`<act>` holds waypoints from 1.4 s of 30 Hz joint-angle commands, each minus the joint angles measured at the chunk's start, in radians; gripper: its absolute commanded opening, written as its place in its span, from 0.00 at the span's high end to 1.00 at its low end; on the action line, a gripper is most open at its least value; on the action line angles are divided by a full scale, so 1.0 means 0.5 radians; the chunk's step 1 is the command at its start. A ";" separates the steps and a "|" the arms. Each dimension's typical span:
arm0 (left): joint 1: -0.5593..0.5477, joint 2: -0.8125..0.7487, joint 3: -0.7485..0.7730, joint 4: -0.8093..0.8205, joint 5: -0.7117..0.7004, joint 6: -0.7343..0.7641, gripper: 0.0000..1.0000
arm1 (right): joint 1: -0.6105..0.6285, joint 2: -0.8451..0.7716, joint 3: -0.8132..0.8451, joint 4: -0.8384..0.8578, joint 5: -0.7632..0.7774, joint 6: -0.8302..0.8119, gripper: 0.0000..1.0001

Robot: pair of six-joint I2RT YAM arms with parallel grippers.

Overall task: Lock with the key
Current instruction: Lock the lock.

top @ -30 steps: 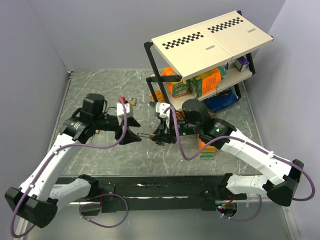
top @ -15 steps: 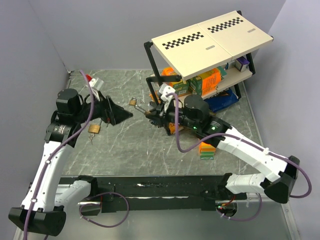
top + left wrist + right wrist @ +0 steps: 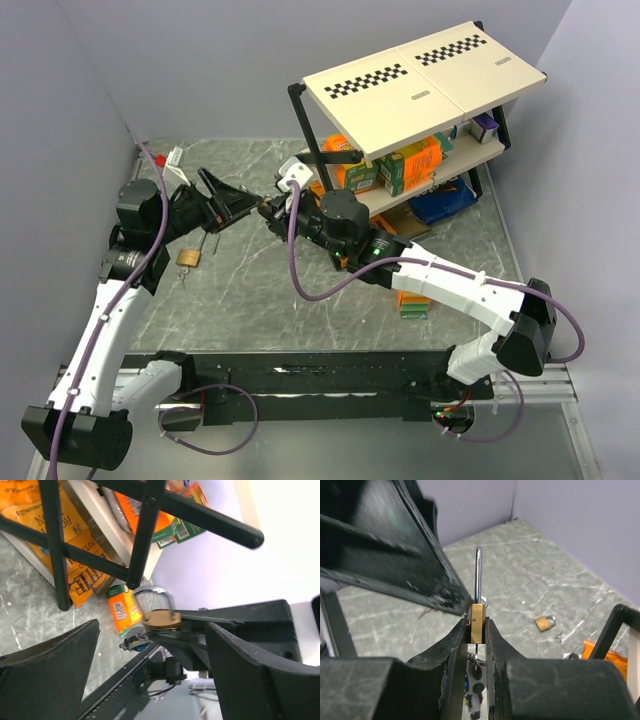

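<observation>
Broadly, the grey marbled tabletop [image 3: 250, 300] carried a black-framed shelf rack [image 3: 420, 75] at its far right, with a pale, checker-marked top board. Orange and green boxes [image 3: 415, 160] stood on the rack's shelf.

I found the left arm [image 3: 110, 300] raised along the left side and reaching toward the centre. The right arm [image 3: 450, 285] stretched from the near right across to meet it, just in front of the rack's left leg.

The left tool [image 3: 152, 630] stood wide apart and gripped nothing. From its own camera the held lock appeared between its two fingers. From the right wrist camera one left finger [image 3: 420, 575] lay just beside the lock's body. I could not tell whether it touched.

The right tool [image 3: 477, 625] was closed narrowly on a brass padlock [image 3: 477, 616], holding it clear of the tabletop. The body was pinched between the fingers and the steel shackle pointed upward. Whether the shackle was seated I could not tell.

A second brass padlock [image 3: 188, 257] lay on the tabletop below the left arm, well apart from the held one.

A small metal piece [image 3: 476, 662] hung under the held padlock between the right fingers. I could not confirm that it was the key.
</observation>
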 commanded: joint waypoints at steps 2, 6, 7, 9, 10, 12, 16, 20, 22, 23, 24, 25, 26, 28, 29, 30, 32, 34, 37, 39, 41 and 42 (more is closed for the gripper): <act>0.005 -0.004 -0.039 0.124 -0.062 -0.227 0.16 | 0.037 0.045 0.126 0.276 0.141 0.003 1.00; 0.005 0.015 -0.057 0.223 -0.016 -0.282 0.22 | 0.043 0.073 0.145 0.282 0.126 0.027 1.00; 0.005 0.018 -0.060 0.244 -0.006 -0.288 0.23 | 0.043 0.076 0.148 0.285 0.111 0.036 1.00; 0.005 0.021 -0.078 0.296 0.003 -0.316 0.25 | 0.043 0.085 0.154 0.285 0.089 0.058 1.00; 0.005 0.021 -0.088 0.321 0.015 -0.331 0.28 | 0.040 0.085 0.154 0.285 0.080 0.070 1.00; 0.005 0.021 -0.112 0.370 0.030 -0.377 0.34 | 0.040 0.092 0.160 0.288 0.089 0.070 1.00; 0.005 0.018 -0.128 0.410 0.052 -0.423 0.44 | 0.046 0.116 0.190 0.288 0.105 0.064 1.00; 0.005 0.021 -0.122 0.410 0.043 -0.435 0.45 | 0.046 0.131 0.200 0.288 0.043 0.095 1.00; 0.005 0.018 -0.122 0.410 0.037 -0.445 0.45 | 0.046 0.131 0.200 0.282 0.037 0.110 1.00; 0.005 0.018 -0.125 0.462 0.043 -0.457 0.45 | 0.043 0.131 0.197 0.276 0.034 0.113 1.00; 0.005 0.018 -0.128 0.471 0.043 -0.463 0.47 | 0.043 0.131 0.197 0.279 0.040 0.113 1.00; 0.005 0.015 -0.128 0.484 0.046 -0.463 0.49 | 0.043 0.128 0.194 0.279 0.043 0.110 1.00; 0.005 0.015 -0.131 0.490 0.049 -0.466 0.51 | 0.046 0.137 0.194 0.279 0.046 0.110 1.00; 0.005 0.012 -0.134 0.496 0.055 -0.472 0.62 | 0.046 0.144 0.203 0.276 0.055 0.107 1.00; 0.005 0.009 -0.134 0.499 0.055 -0.469 0.67 | 0.043 0.144 0.203 0.273 0.055 0.107 1.00; 0.005 0.006 -0.131 0.505 0.058 -0.472 0.80 | 0.043 0.150 0.206 0.270 0.049 0.107 1.00; 0.005 0.006 -0.103 0.484 0.055 -0.457 0.92 | 0.046 0.150 0.212 0.258 0.052 0.104 1.00; 0.005 0.003 -0.076 0.456 0.043 -0.445 0.99 | 0.046 0.141 0.197 0.264 0.061 0.101 0.93; 0.008 0.012 -0.054 0.432 0.037 -0.429 0.99 | 0.043 0.119 0.172 0.242 0.034 0.086 0.65; 0.011 0.018 -0.017 0.374 0.034 -0.402 0.99 | 0.043 0.089 0.151 0.200 0.019 0.061 0.50; 0.017 0.030 0.013 0.364 0.055 -0.380 0.99 | 0.040 0.034 0.120 0.166 -0.021 0.009 0.48; 0.020 0.042 0.026 0.328 0.061 -0.374 0.99 | 0.034 0.009 0.078 0.126 -0.036 -0.019 0.47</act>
